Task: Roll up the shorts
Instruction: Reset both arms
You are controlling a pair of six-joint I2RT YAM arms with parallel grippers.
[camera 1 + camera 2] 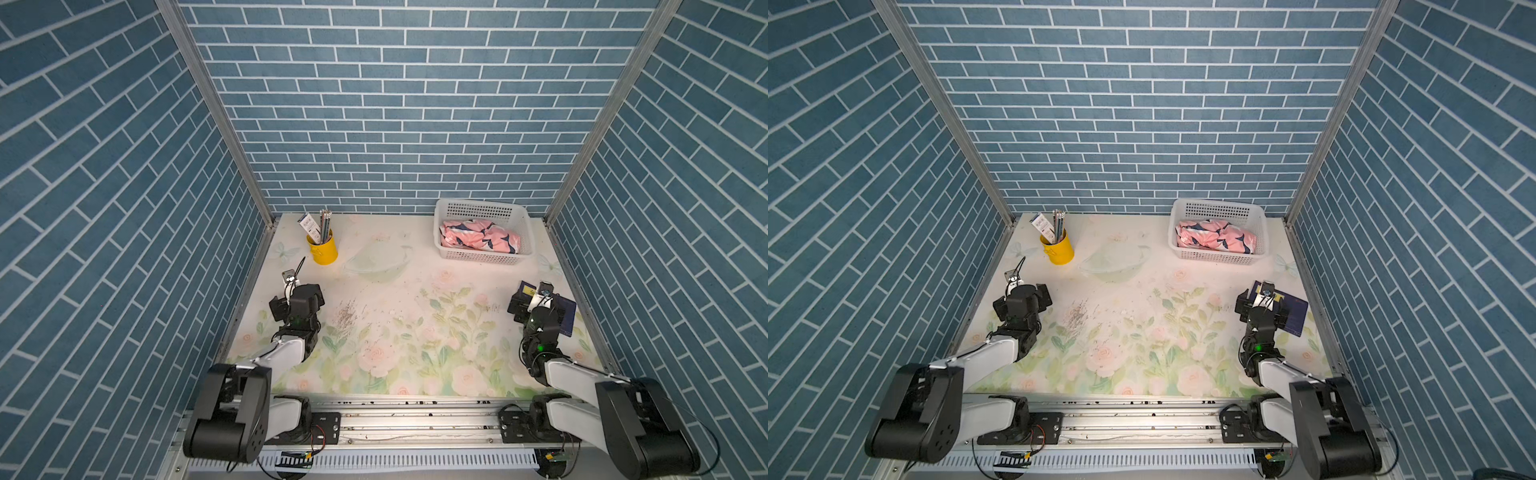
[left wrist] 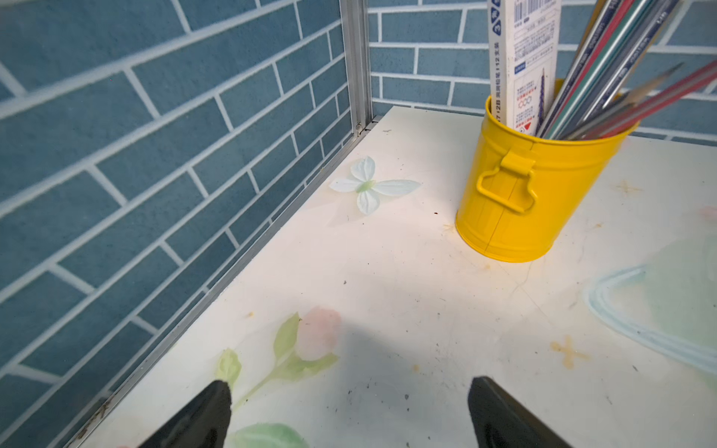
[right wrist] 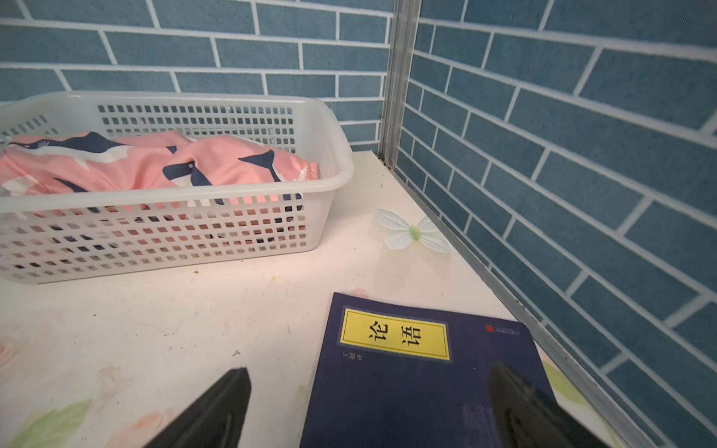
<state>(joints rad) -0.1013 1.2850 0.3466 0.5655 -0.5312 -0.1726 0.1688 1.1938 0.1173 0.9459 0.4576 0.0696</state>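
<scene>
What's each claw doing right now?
Left claw: open, holding nothing.
Right claw: open, holding nothing.

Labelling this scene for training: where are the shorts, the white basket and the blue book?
shorts (image 1: 478, 237): a top view, middle of the pink bundle.
white basket (image 3: 155, 196): right wrist view, its near rim.
blue book (image 3: 388, 395): right wrist view, dark cover beside the yellow label.

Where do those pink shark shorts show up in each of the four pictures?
Top view: shorts in the white basket, far right corner of the table.
Top view: shorts in the same basket, same corner.
Left wrist: not in view.
Right wrist: shorts in the basket, beyond the blue book.
Shared landmark: the basket.
</scene>
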